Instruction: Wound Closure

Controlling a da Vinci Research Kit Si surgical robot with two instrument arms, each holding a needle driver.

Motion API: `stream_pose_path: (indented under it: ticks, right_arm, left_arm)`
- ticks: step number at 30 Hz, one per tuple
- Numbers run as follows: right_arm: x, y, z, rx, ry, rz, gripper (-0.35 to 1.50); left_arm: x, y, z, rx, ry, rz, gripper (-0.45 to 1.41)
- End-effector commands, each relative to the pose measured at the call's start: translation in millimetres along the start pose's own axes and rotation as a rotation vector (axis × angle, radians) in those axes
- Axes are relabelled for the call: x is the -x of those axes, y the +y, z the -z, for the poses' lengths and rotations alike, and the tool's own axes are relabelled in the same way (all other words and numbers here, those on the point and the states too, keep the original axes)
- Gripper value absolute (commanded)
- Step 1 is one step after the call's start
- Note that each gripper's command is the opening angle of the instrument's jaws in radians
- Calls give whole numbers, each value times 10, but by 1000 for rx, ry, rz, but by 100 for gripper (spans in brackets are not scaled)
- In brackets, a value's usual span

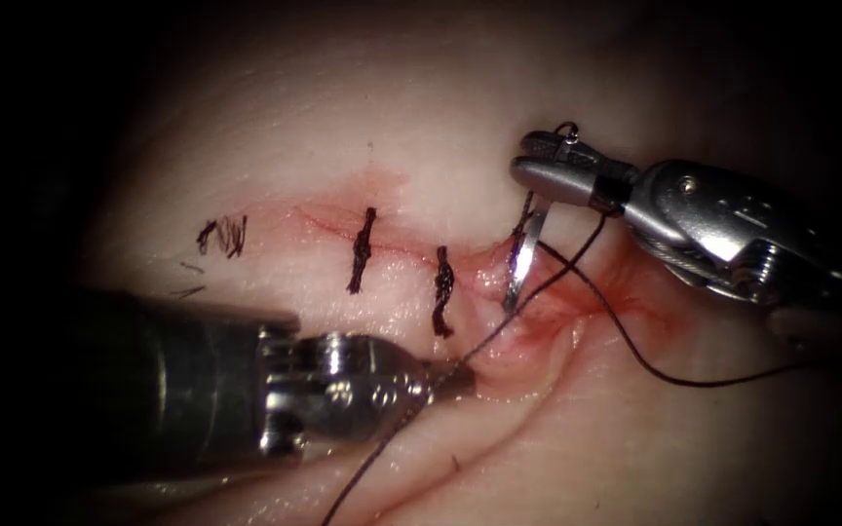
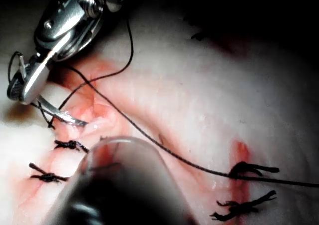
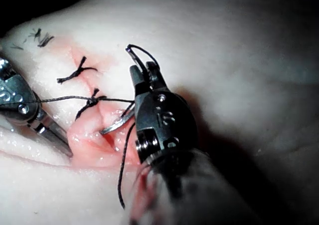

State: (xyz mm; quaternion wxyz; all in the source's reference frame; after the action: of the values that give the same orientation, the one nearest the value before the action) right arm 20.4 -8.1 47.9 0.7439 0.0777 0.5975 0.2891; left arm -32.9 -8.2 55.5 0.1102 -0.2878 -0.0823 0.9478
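My right tool (image 1: pixel 538 156) grips the needle (image 1: pixel 521 261) near its tail; its curve hangs into the cut (image 1: pixel 499 292). My left tool (image 1: pixel 455 380), closed, presses tissue (image 1: pixel 538 409) just beside.

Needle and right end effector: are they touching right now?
Touching. In the endoscope view the right end effector is shut on the needle at its upper end; the curve runs down into the tissue at the cut.
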Motion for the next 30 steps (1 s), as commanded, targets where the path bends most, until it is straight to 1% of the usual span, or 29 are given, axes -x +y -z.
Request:
stream_pose_path:
  ticks: [1, 9, 10, 11, 18, 26, 28, 30]
  right_arm:
    - [5, -2, -9, -4, 1, -10, -35]
    - [12, -19, -8, -24, 1, -13, -35]
    - [13, -27, -7, -34, 3, -32, -35]
    - [13, -30, -6, -38, 0, -43, -35]
    - [12, -44, -5, -62, -25, -90, -35]
    - [30, -70, -8, -103, -51, -84, -35]
    - [31, -71, -7, -82, -58, -89, -35]
    - [27, -66, -4, -58, -64, -36, -35]
  left_arm:
    - [-2, -1, -7, 0, 1, -1, -25]
    - [1, -1, -5, 2, 2, 3, -25]
    - [2, -1, -4, 4, 3, 1, -25]
    - [2, -1, -3, 4, 3, 1, -25]
    - [2, -2, -3, 4, 3, 7, -25]
    - [3, -2, -2, 6, 3, 6, -25]
    - [3, -2, -2, 7, 3, 12, -25]
    - [3, -2, -1, 7, 3, 13, -25]
